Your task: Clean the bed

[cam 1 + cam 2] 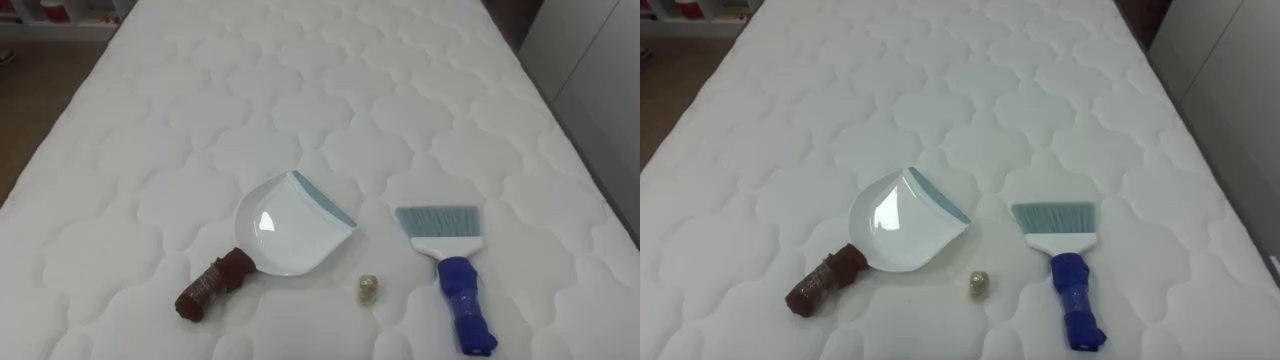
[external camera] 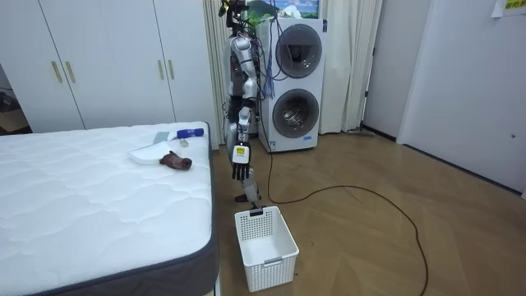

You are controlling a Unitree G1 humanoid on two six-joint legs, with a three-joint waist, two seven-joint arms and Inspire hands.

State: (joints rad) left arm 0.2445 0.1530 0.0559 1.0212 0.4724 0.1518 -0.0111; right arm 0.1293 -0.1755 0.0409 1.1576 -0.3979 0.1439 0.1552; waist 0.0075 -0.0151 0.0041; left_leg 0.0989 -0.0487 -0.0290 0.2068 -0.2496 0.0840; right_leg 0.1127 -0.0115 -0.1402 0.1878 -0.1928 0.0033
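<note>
A glossy white dustpan (image 1: 285, 232) with a brown-wrapped handle is lying on the quilted mattress (image 1: 300, 90). A flat, blue-handled brush (image 1: 450, 265) is resting nearby, with a crumpled pellet (image 1: 368, 289) between them. The left hand (image 2: 239, 171) is hanging beside the bed, fingers relaxed, holding nothing.

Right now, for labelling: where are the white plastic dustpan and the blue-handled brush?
White plastic dustpan (image 1: 285, 235), left eye view, on its pan.
Blue-handled brush (image 1: 464, 300), left eye view, on its handle.

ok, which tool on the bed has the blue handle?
The brush, lying on the right with its pale bristles pointing away from the robot. The dustpan to its left has a brown handle.
</note>
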